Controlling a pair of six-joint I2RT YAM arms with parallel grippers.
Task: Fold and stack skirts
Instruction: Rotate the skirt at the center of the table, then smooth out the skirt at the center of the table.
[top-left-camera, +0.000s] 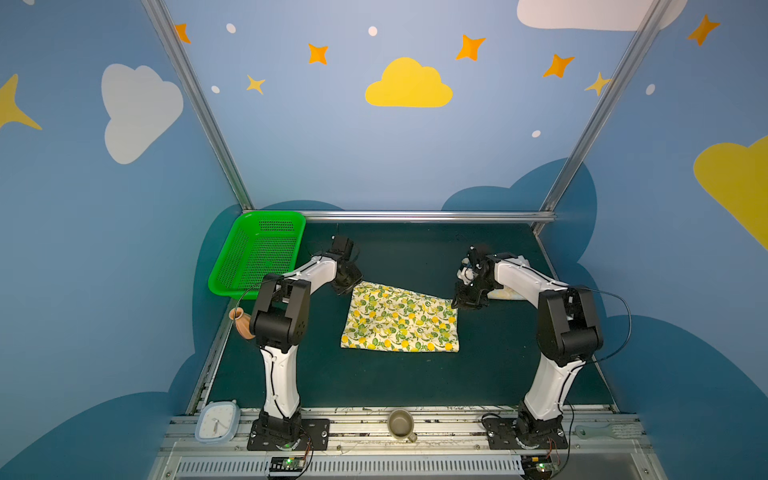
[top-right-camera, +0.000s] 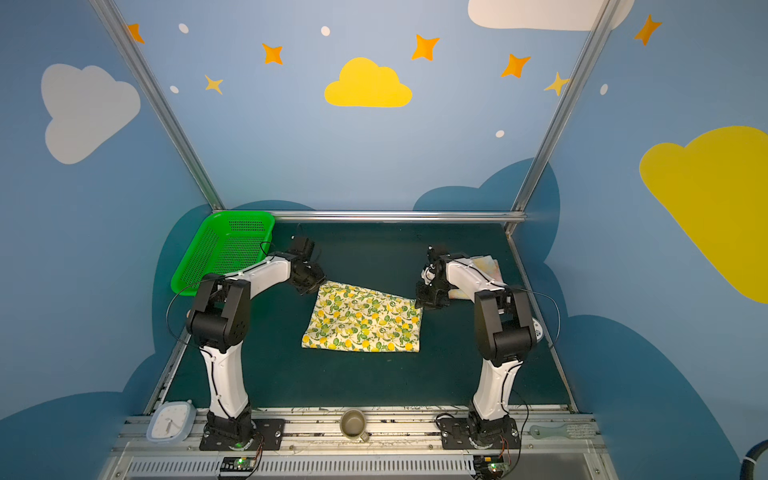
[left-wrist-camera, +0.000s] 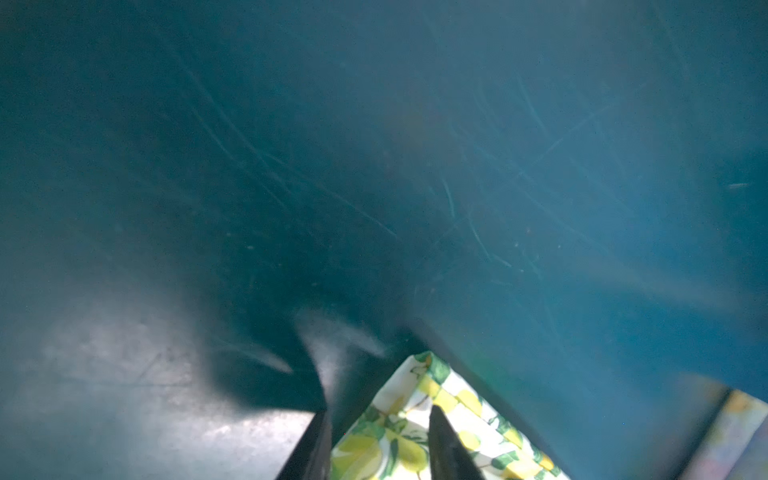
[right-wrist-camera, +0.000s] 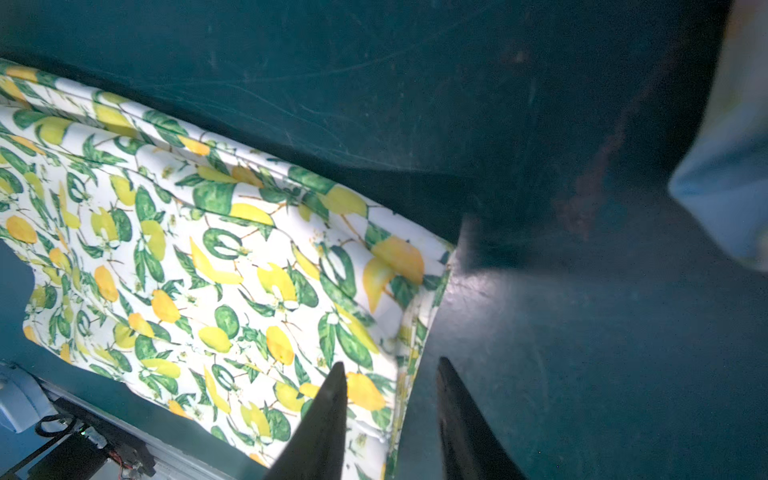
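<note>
Bright, even top views; dim and soft wrist views

In both top views light falls evenly from overhead: the walls glow, the dark desk (top-left-camera: 415, 382) stays duller, the arms cast only faint shadows, and the wide lens bows the frame posts outward at the edges. The left wrist view is murky and smeared, with a pale glare patch beside the left claw (left-wrist-camera: 378, 409), a deep shadow just ahead of it, and fingers that are black, unfocused silhouettes. In the right wrist view the lemon-print skirt (right-wrist-camera: 208, 249) beside the right claw (right-wrist-camera: 391, 361) is sharp and nearly overexposed. Ahead of that claw the desk sinks into shadow, and the pale skirt (right-wrist-camera: 731, 166) beyond it is a blur.
</note>
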